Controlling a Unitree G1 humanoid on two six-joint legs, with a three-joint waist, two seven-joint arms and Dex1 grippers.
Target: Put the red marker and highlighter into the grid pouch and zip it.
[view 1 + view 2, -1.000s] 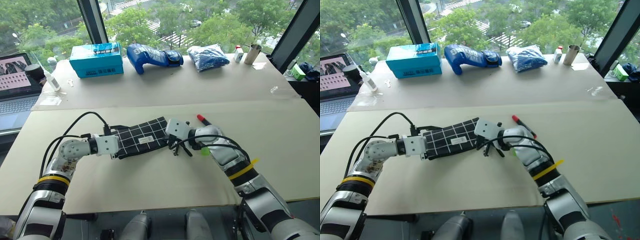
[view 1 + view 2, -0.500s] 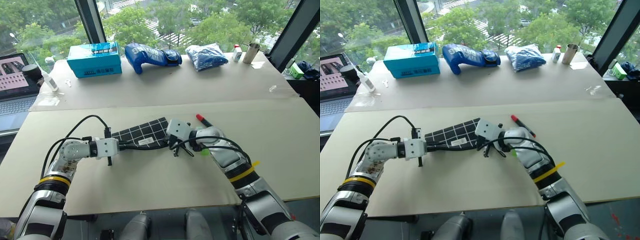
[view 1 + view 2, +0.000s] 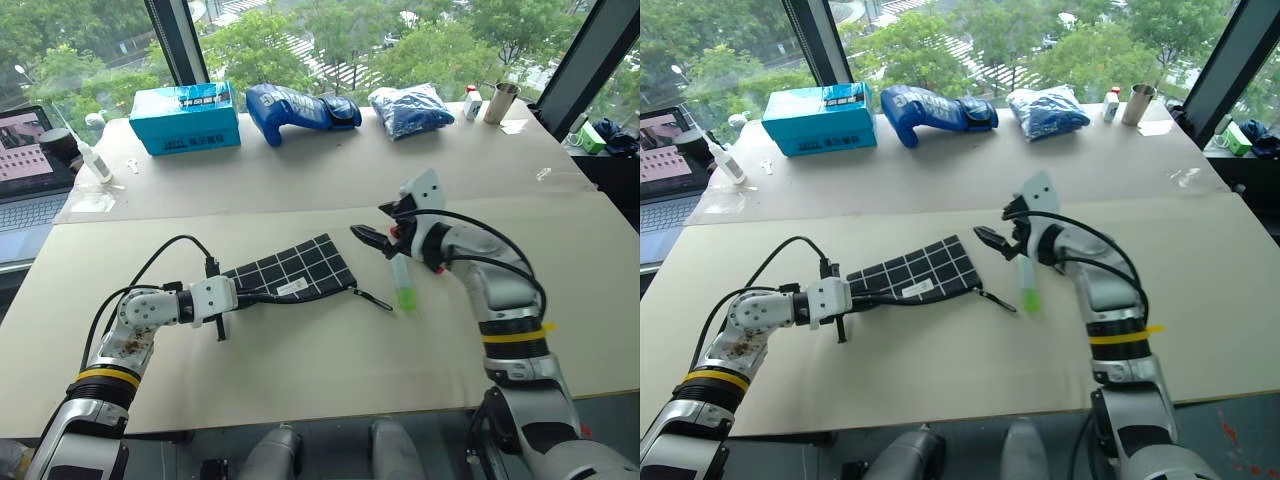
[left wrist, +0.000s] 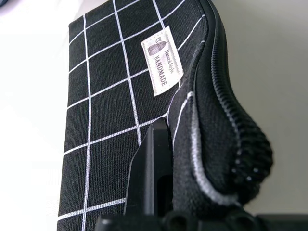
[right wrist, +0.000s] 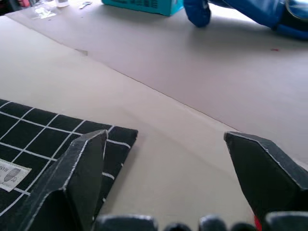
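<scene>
Left wrist view reveals left pincer (image 4: 159, 192) pinching grid pouch (image 4: 120, 96) edge.

Left end effector (image 3: 236, 297): fingers closed, arm low and bent.
Right end effector (image 3: 378, 232): fingers spread wide, arm raised.

The pouch (image 4: 110, 120) is being shown as matt black woven cloth with stitched white lines, a sewn cloth label (image 4: 162, 58) and a ribbed zip. The highlighter (image 3: 403, 284) is being seen as glossy green plastic. The worktop (image 3: 330, 370) is being presented as smooth, matt beige board.
</scene>
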